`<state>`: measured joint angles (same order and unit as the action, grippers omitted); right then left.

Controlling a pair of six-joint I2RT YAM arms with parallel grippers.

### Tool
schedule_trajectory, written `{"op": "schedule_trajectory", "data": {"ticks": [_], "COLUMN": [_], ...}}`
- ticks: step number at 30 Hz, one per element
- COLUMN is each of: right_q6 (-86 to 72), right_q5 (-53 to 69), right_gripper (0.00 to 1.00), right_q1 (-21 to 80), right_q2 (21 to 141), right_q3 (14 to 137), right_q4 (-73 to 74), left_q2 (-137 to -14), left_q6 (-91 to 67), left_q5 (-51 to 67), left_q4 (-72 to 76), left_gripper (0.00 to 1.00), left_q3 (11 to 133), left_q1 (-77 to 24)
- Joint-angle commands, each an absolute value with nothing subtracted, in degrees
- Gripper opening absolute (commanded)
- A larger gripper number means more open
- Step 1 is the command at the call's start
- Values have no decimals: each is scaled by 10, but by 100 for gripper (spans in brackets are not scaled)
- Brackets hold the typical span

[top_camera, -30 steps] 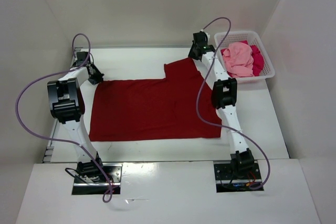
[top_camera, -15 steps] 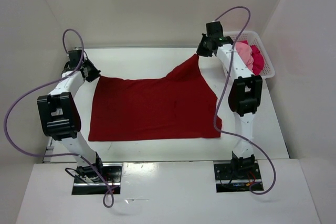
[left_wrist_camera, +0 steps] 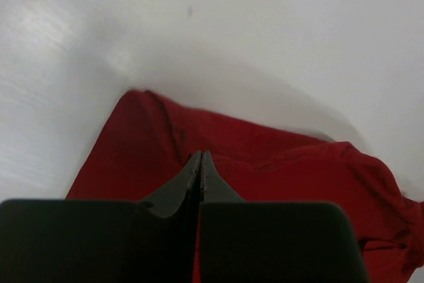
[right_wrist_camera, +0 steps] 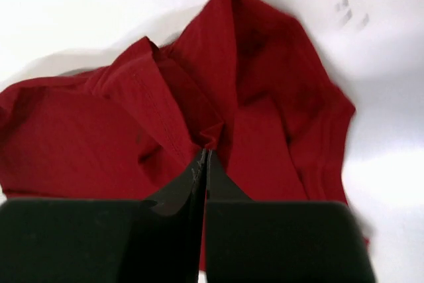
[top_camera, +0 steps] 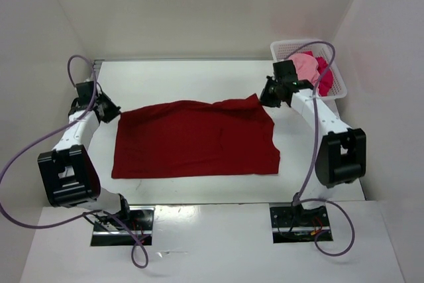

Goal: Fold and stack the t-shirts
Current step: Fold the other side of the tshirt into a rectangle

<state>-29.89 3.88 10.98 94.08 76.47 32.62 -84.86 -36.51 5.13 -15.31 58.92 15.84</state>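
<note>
Dark red t-shirt (top_camera: pixel 192 142) was spread on the table (top_camera: pixel 199 77), its far corners clamped by the closed left gripper (top_camera: pixel 112 112) and closed right gripper (top_camera: pixel 264 98); pink t-shirt (top_camera: pixel 305 64) and crimson t-shirt (top_camera: pixel 325 73) were heaped in the basket (top_camera: pixel 286 47)

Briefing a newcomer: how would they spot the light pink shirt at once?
At the table's far right corner sits a white lattice basket. Two bunched shirts lie in it; the light pink shirt is the left one, far paler than the crimson shirt beside it or the dark red shirt spread on the table.
</note>
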Motion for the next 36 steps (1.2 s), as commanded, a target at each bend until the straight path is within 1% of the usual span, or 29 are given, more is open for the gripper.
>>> {"op": "schedule_trajectory", "data": {"ticks": [1, 4, 11, 17, 22, 23, 25, 26, 27, 29, 30, 32, 33, 35, 36], "right_q6": [-315, -315, -320, -331, -337, -337, -337, -337, -337, -337, -337, -331, -330, -325, -325], "right_q5": [40, 33, 20, 9, 23, 23, 29, 35, 35, 35, 35, 35, 45, 45, 45], "right_gripper": [0, 0, 0, 0, 1, 3, 6, 11, 16, 26, 32, 33, 31, 20, 9], "right_q1": [106, 106, 94, 89, 89, 89, 89, 89, 89, 89, 89, 89, 89, 112, 125], "right_q2": [861, 801, 724, 715, 709, 709, 709, 709, 709, 704, 704, 709, 709, 741, 757], "right_q3": [709, 665, 554, 566, 566, 566, 566, 566, 566, 566, 571, 579, 579, 598, 606], "right_q4": [313, 329, 376, 424, 466, 466, 477, 477, 477, 477, 471, 461, 451, 419, 405], "left_q2": [-806, -791, -791, -791, -791, -791, -785, -785, -779, -773, -765, -758, -758, -765, -765], "left_q6": [-374, -374, -369, -355, -355, -355, -362, -362, -375, -385, -393, -393, -393, -388, -380], "left_q5": [38, 31, -11, -37, -51, -51, -51, -51, -57, -57, -57, -42, -20, 5, 24], "left_q4": [-173, -180, -206, -226, -237, -237, -237, -237, -237, -243, -243, -243, -243, -229, -213], "left_gripper": [0, 0, 0, 0, 0, 1, 5, 9, 16, 26, 30, 32, 32, 34, 35], "left_q3": [570, 557, 557, 557, 531, 531, 526, 519, 519, 519, 536, 554, 565, 578, 578], "left_q1": [169, 174, 180, 180, 180, 180, 180, 180, 180, 185, 185, 185, 185, 171, 158]}}
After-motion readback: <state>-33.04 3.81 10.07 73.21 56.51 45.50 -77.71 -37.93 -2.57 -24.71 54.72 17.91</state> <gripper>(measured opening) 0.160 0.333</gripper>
